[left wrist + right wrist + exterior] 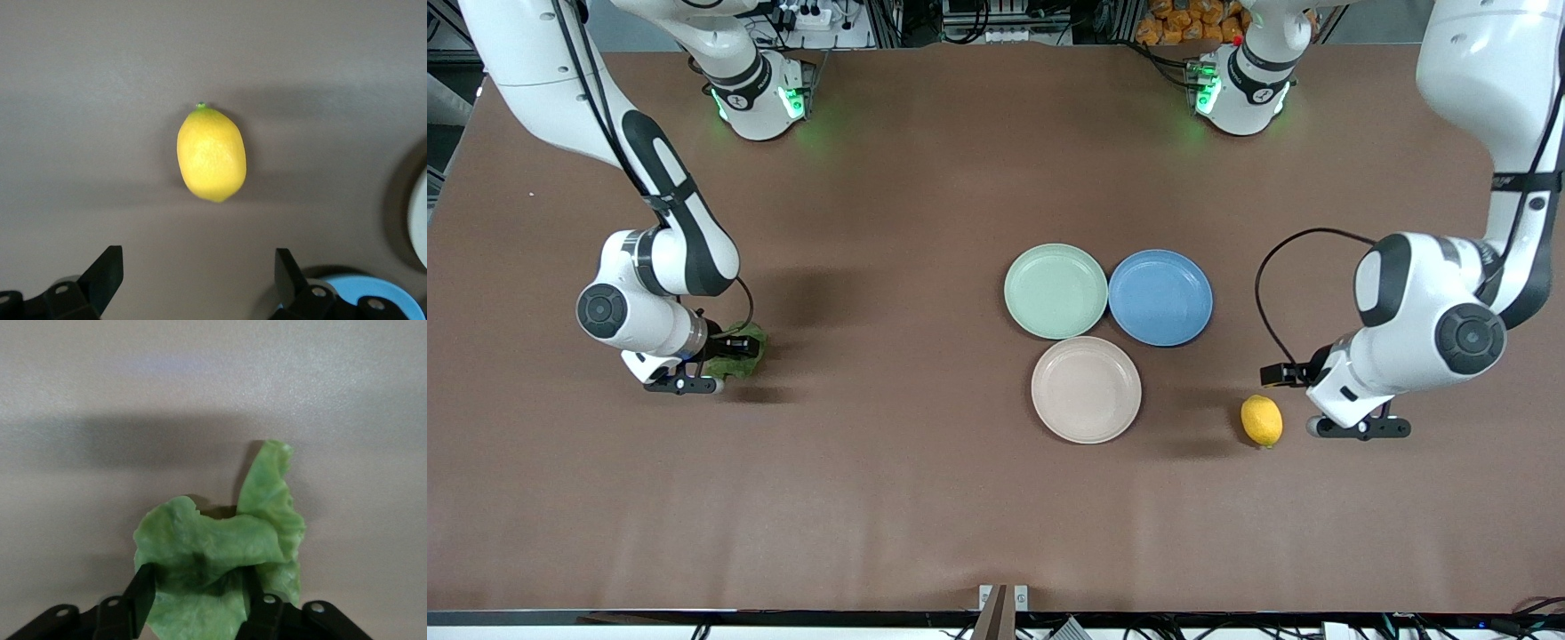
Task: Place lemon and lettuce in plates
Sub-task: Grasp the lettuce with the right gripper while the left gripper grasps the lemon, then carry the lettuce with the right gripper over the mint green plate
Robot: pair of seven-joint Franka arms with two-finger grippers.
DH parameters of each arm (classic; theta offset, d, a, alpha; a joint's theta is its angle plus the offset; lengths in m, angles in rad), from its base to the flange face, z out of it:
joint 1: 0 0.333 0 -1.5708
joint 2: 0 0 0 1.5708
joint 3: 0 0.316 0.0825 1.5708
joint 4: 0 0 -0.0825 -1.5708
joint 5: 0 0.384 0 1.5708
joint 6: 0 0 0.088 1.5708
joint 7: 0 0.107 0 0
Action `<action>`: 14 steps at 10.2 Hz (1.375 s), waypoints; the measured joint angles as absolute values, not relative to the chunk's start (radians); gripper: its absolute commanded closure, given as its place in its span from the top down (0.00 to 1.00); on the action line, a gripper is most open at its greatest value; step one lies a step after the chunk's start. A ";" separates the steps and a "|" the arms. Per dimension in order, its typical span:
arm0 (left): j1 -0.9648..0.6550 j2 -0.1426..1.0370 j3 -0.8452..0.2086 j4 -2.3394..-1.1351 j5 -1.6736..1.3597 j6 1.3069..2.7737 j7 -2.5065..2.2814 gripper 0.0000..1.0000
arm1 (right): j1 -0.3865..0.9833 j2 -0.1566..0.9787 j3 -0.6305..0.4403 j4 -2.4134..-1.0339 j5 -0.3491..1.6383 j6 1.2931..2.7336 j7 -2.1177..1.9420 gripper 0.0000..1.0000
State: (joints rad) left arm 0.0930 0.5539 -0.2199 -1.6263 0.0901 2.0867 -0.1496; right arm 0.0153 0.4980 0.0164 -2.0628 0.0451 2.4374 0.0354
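**Ann:** Lettuce sat between the right gripper's black fingers, both still closing around the leaf, low at the right arm's end of the table.

**Ben:** Crinkly, wavy thing! And the lemon?

**Ann:** Smooth yellow oval with a green tip, at four o'clock from the beige plate. The left gripper hung just beside it, jaws spread wide, touching nothing.

**Ben:** Room to move?

**Ann:** Plenty. A broad brown stretch lay between leaf and plates. The mint plate and blue plate sat at twelve and one o'clock, round and matte.
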 measured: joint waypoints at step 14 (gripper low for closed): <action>0.070 0.757 -0.193 -1.619 0.090 2.395 -0.280 0.71 | 0.092 0.378 0.229 -1.869 0.132 2.045 0.546 0.00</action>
State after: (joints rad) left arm 0.0696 0.7568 -0.1927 -1.6192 0.0901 2.3948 -0.2799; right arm 0.0917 0.3777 0.2287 -1.8686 0.1316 2.0449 0.5463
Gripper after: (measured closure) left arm 0.000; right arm 0.982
